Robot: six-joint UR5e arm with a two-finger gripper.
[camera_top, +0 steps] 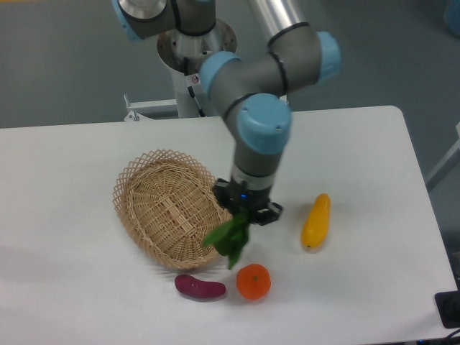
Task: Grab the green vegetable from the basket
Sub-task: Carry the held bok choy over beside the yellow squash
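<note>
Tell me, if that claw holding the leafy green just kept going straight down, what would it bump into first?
Probably bare white table. The gripper points down, shut on the dark green leafy vegetable, whose leaves would touch first, just right of the tan woven wicker basket and above the round orange fruit. Depth is uncertain.

Single arm reaches from base at rear, grey links with light-blue joint caps. Elbow bent; forearm runs out toward right, wrist turns straight down. Gripper (246, 210) points at table, black fingers closed on green vegetable (230, 238), whose leaves hang just below and slightly left of fingertips. Finger tips partly hidden by the green leaves they grip.
</note>
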